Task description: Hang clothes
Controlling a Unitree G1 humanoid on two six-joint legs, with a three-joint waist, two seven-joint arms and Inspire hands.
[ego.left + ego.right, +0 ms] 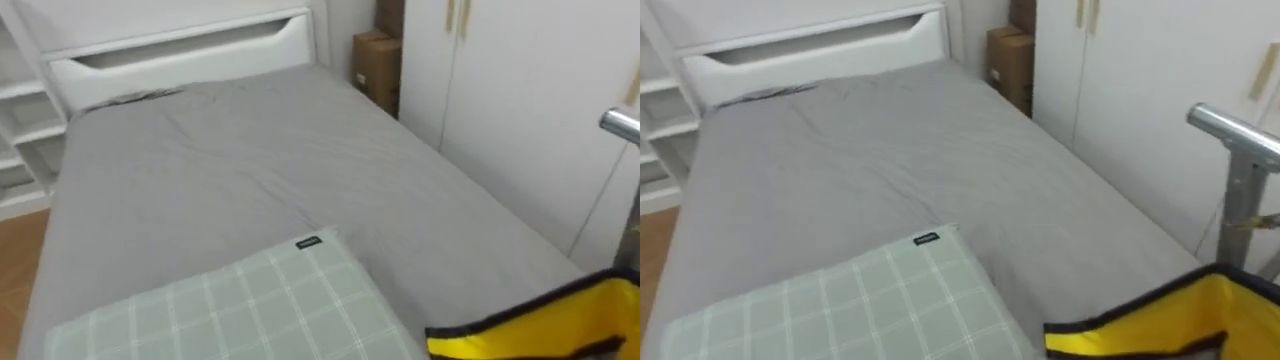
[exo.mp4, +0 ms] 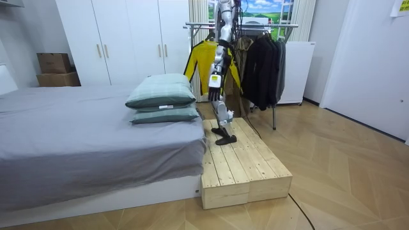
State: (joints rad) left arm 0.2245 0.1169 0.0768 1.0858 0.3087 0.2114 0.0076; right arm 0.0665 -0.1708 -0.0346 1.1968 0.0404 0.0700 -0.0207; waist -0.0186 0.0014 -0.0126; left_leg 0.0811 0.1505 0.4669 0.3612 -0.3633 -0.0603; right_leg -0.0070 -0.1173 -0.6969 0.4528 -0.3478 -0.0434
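Room view shows your robot standing on the wooden platform [image 2: 246, 160] at the foot of the bed [image 2: 83, 128]. Its left hand [image 2: 214, 80] is low at its side, and its fingers are wide open. The yellow jacket [image 2: 197, 61] hangs on the clothes rack [image 2: 281, 25], probably so that it drapes free. Open floor lies on the room view's right.

In the room view the robot is slender, built of silver-white shell pieces broken by black joints. Its arm is narrow and pale, ending in a light-coloured left hand [image 2: 214, 79]. The lower leg is silver-grey above a flat black foot. Thin straps rise from its shoulders, and a dark cable trails across the floor.
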